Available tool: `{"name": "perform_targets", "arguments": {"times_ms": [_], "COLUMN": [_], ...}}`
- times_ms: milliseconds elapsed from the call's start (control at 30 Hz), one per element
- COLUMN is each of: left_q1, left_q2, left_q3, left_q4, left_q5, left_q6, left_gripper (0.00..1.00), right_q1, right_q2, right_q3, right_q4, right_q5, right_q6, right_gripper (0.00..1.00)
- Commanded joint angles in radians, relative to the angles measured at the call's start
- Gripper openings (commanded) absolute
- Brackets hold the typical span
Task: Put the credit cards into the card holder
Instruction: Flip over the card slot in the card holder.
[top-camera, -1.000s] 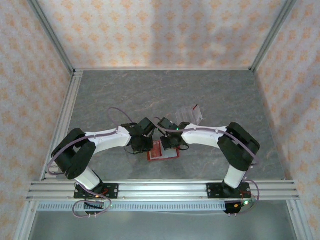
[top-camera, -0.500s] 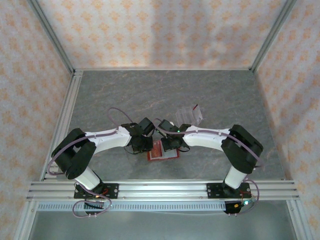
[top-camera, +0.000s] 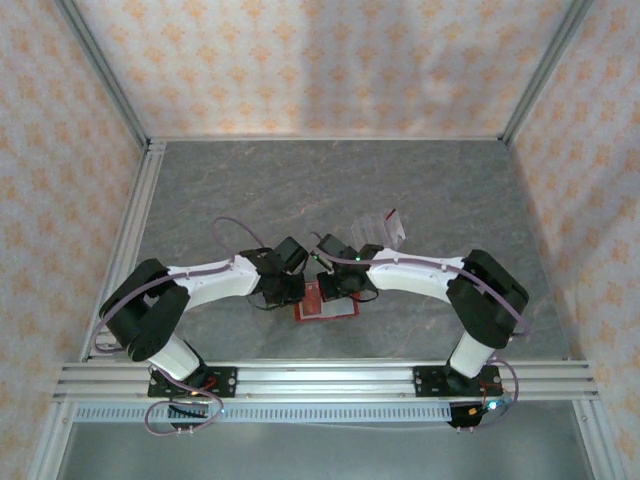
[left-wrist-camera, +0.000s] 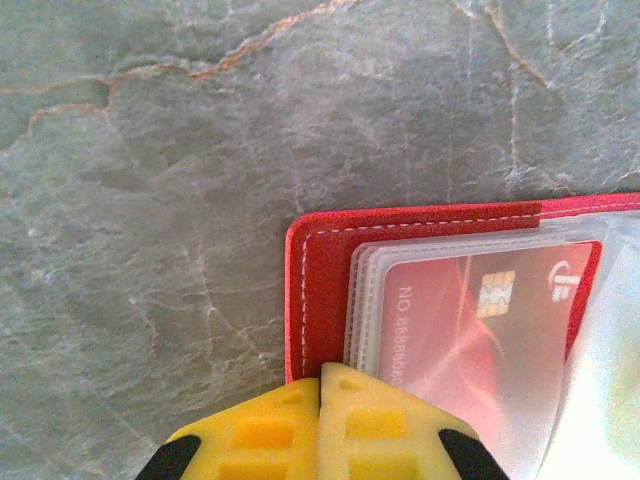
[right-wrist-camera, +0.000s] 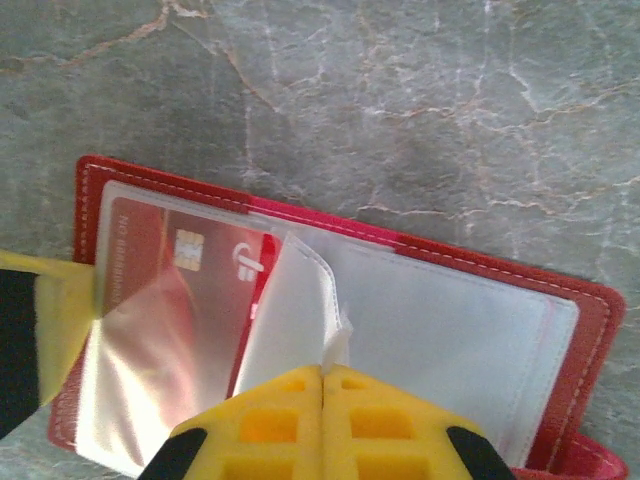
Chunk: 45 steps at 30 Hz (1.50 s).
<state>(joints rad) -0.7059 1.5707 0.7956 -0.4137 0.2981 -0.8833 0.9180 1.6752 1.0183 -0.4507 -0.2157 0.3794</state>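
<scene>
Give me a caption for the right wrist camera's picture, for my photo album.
Right hand pinches a clear sleeve of the open red card holder; one card sits inside.

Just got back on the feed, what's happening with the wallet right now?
The red card holder lies open on the table. The left gripper is shut at its edge, beside the sleeves. The right gripper is shut on a lifted clear sleeve. One red credit card with a chip already sits in a sleeve.

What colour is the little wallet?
Red. The card holder shows best in the right wrist view.
</scene>
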Motion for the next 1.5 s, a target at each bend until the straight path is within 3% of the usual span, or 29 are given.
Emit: {"name": "perform_targets", "arguments": {"times_ms": [0, 667, 1200, 1467], "left_q1": [-0.017, -0.015, 0.002, 0.02], "left_q2": [0.054, 0.026, -0.027, -0.057], "left_q3": [-0.057, -0.079, -0.086, -0.092], "left_q4": [-0.023, 0.027, 0.01, -0.014], "left_q5": [0.041, 0.077, 0.078, 0.078], "left_q6": [-0.015, -0.058, -0.06, -0.055], "left_gripper": [0.0, 0.0, 0.0, 0.0], "right_q1": [-0.005, -0.02, -0.02, -0.02], "right_q2": [0.007, 0.058, 0.102, 0.115], "right_q3": [0.037, 0.014, 0.049, 0.064], "right_q4": [0.016, 0.146, 0.135, 0.124], "right_q5": [-0.069, -0.244, -0.28, -0.297], "right_q6": [0.032, 0.149, 0.156, 0.149], "right_gripper": [0.0, 0.0, 0.0, 0.11]}}
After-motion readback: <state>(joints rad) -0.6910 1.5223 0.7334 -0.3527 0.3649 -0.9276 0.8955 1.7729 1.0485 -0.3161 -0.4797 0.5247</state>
